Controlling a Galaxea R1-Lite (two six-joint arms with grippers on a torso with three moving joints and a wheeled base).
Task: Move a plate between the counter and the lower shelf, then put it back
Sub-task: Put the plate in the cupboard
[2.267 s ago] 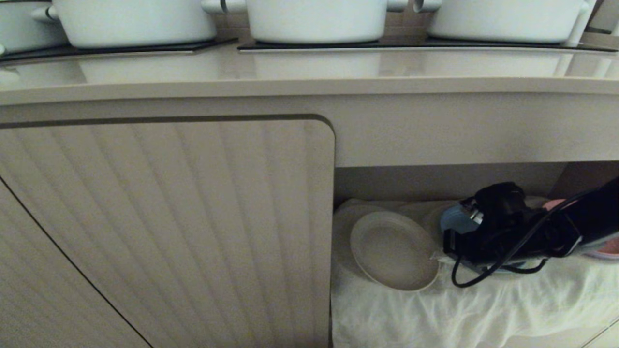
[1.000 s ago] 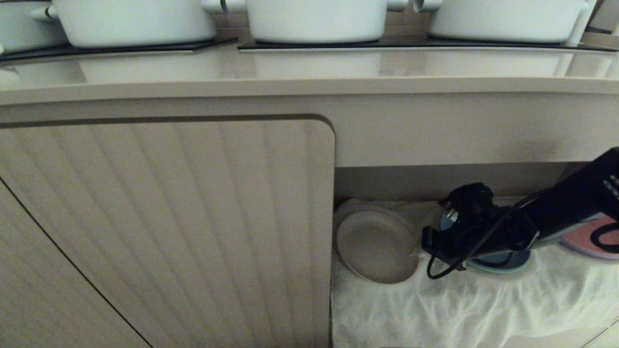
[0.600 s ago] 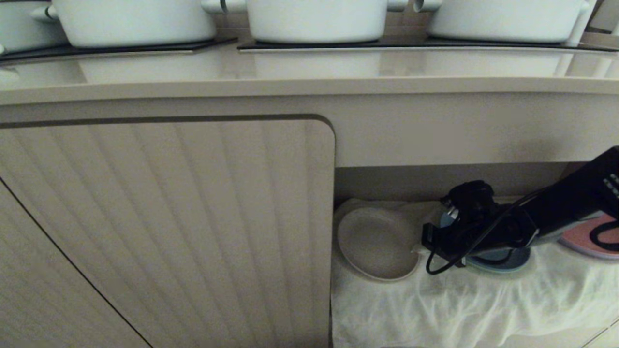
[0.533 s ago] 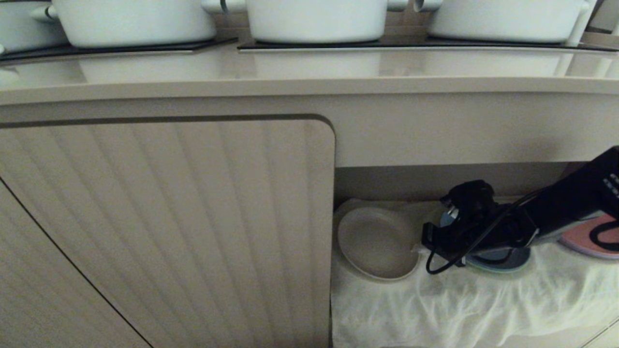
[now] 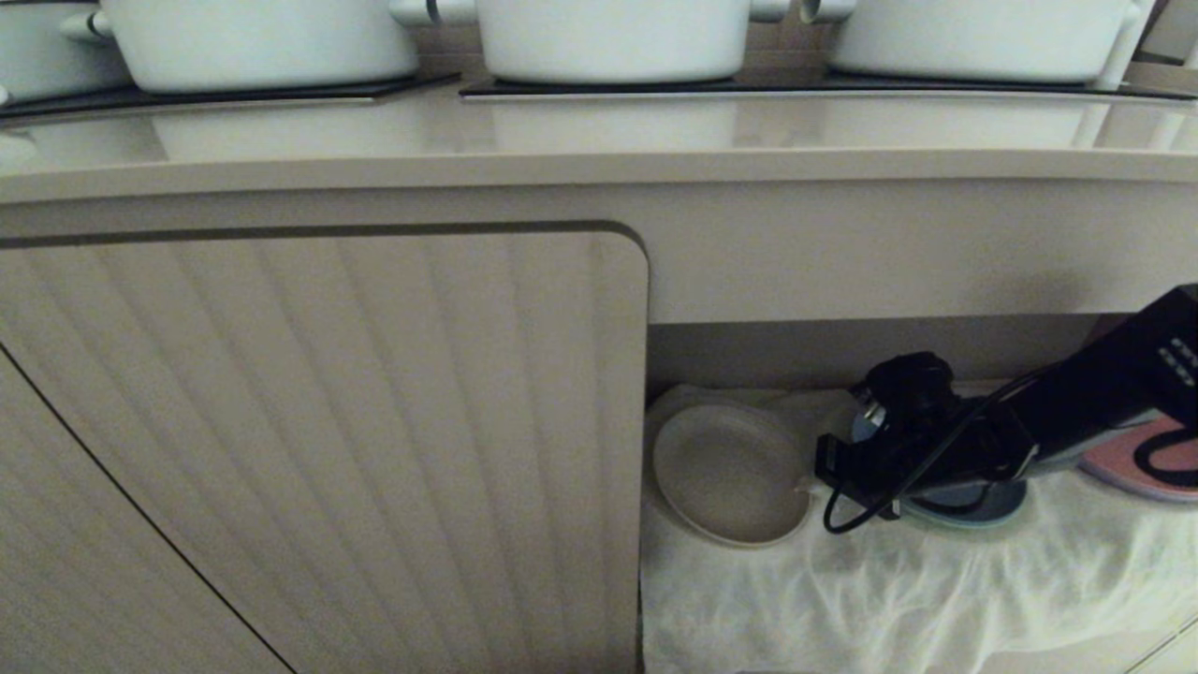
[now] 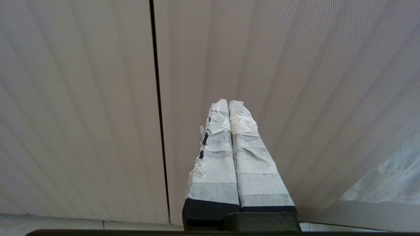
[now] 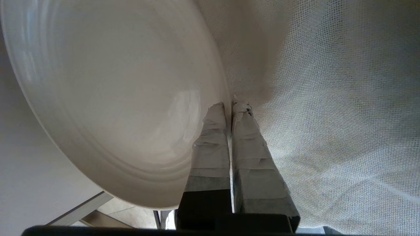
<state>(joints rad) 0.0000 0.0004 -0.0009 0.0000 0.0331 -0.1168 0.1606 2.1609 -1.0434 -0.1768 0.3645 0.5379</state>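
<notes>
You had the right gripper point(image 5: 812, 484) reaching into the lower shelf point(image 5: 936, 599) from the right, its taped fingers point(image 7: 210, 144) clamped on the right-hand rim of the plate point(image 5: 730, 473). The cream plate sat at the left end of the recess, close beside the cabinet wall, resting on or just above the wrinkled white cloth point(image 5: 889, 608); you could not tell from either view whether its underside was fully down. The pinch covered only a thin strip of rim, so the plate could have pivoted or slipped out if you had swung it quickly, and a smooth glossy edge gives tape little to bite. The cloth lay bunched right beside the fingertips, so it could have been caught and dragged along with any pull outward. Behind the wrist lay a blue plate point(image 5: 973, 510) and, further right, a pink plate point(image 5: 1137, 463), both partly under the black arm and its looping cable point(image 5: 861, 510), which might have snagged or nudged them. Lifting too steeply could have knocked the plate against the underside of the counter point(image 5: 599, 131), where four white pots point(image 5: 608, 37) stood. The left gripper point(image 6: 229, 105) was parked with fingers pressed together and empty, facing the ribbed cabinet door point(image 5: 328, 421).
</notes>
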